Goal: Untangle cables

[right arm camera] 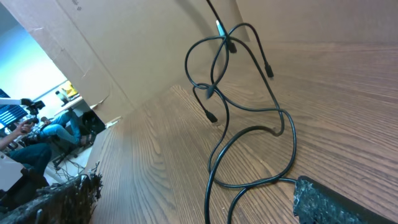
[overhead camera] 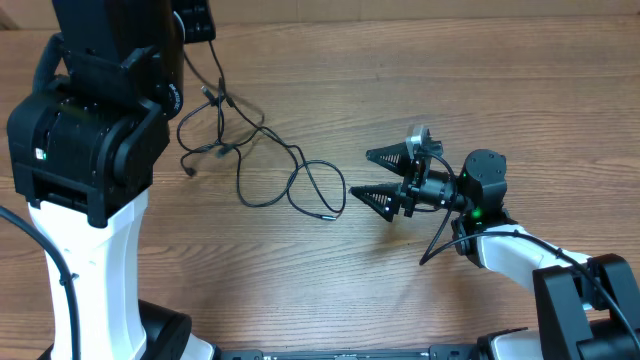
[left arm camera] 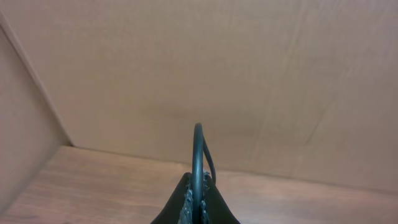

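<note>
Left claw (left arm camera: 198,198) is shut on a loop of thin black cord, which stands up in an arch between its fingers in the wrist view, and from overhead that arm sits high at the far left corner with a strand climbing toward it. Right claw (overhead camera: 378,176) hovers level above the counter with its jaws spread wide and nothing between them, just beside the nearest loop of the cables (overhead camera: 292,152). The rest of the bunch lies on the counter (overhead camera: 480,90) between the two arms, in overlapping loops with a crossing cluster near the left arm and a silver-tipped plug (overhead camera: 331,214) at the near end. My worry is that nothing anchors the bunch: if I raise the left arm further, I expect the whole tangle to drag along and the crossings to cinch tight instead of opening. The pinch on such a thin cord also looks slight, so a tug could pull it free. One of the small plugs could hook inside a loop, and my open right jaws could snag a strand I did not choose.
</note>
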Available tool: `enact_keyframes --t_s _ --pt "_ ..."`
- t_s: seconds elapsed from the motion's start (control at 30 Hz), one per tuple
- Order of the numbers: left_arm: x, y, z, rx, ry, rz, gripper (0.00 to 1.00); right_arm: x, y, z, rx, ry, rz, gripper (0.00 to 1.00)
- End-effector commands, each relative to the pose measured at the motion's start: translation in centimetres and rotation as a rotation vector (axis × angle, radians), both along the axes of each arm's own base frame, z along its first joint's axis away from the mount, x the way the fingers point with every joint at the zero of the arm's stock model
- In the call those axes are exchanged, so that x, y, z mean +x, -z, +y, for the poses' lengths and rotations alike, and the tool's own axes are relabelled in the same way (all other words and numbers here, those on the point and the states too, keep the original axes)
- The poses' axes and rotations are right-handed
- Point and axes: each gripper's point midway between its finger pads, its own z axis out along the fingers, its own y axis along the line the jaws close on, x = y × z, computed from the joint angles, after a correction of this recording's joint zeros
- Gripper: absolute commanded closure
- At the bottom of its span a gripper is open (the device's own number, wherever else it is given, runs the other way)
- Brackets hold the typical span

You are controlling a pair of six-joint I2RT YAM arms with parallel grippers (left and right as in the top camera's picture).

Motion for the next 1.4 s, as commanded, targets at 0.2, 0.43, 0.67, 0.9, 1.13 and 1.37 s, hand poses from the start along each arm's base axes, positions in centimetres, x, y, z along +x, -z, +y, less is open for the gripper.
enact_keyframes --t_s 0.2,0.43,0.67,0.9,1.13,1.37 --pt "1.9 6.9 -4.6 -0.293 0.103 0.236 0.96 0.2 -0.5 -0.1 0.002 0.005 -0.014 0.0" --pt "4.7 16.6 -9.0 -0.338 0.188 0.559 0.96 0.2 -0.5 -0.1 0.002 0.004 -0.01 0.0" --pt "5.9 17.3 -12.1 -0.421 0.31 0.584 0.96 0.2 -0.3 -0.1 0.0 0.005 -0.002 0.0" --pt "5.5 11.1 -10.1 -0.434 0.333 0.38 0.96 0.2 -0.2 -0.1 -0.001 0.005 0.004 0.0" --pt "3.6 6.9 -8.2 -0.305 0.39 0.253 0.96 -0.2 -0.8 0.1 0.008 -0.023 -0.025 0.0" --pt "2.0 8.2 -9.0 -0.206 0.493 0.318 0.96 -2.3 -5.5 0.5 0.063 -0.129 -0.348 0.0"
